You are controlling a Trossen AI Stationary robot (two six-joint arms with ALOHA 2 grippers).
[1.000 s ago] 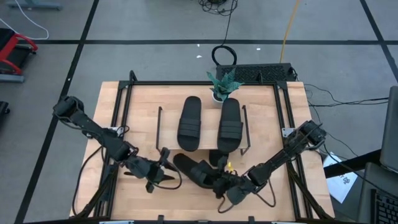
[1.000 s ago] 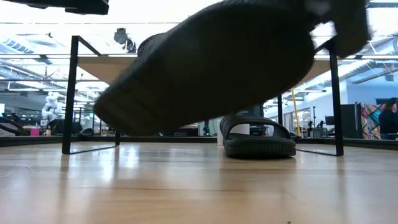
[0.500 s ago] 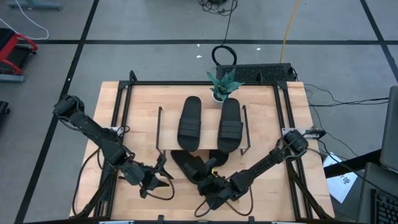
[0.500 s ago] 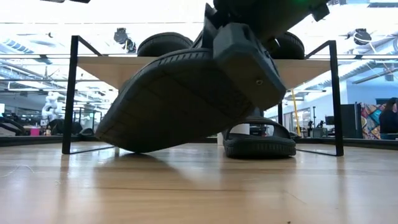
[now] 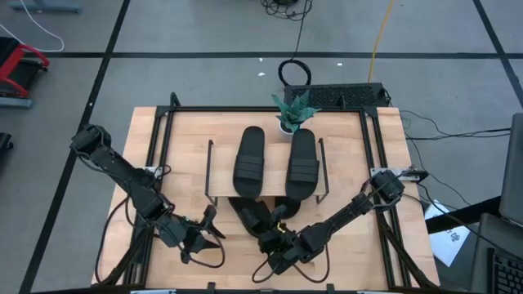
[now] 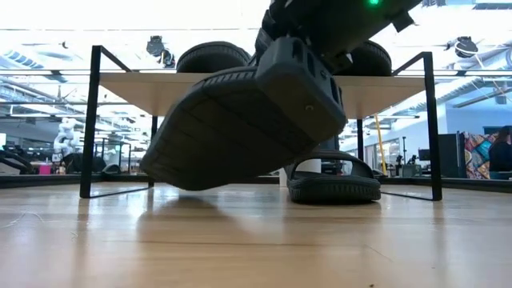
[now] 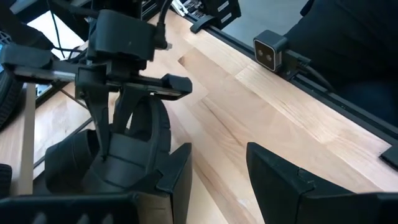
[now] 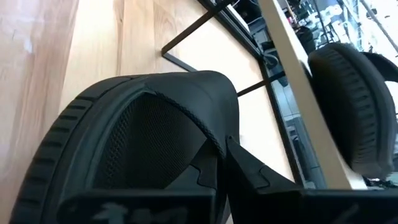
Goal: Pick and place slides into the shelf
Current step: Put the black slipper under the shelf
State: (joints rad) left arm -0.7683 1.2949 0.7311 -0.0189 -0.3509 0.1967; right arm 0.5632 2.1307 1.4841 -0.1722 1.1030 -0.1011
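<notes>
Near the table's front edge, the right gripper is clenching a slide while the left gripper is gaping empty.

A robotics lab or test hall was the setting. The wooden worktop stood in a black metal frame on a grey concrete floor crossed by dark tape lines, with loose cables trailing away. Seen level across the worktop, an open hall lay behind, with exposed ceiling ducts, bright strip lighting and further equipment.
</notes>
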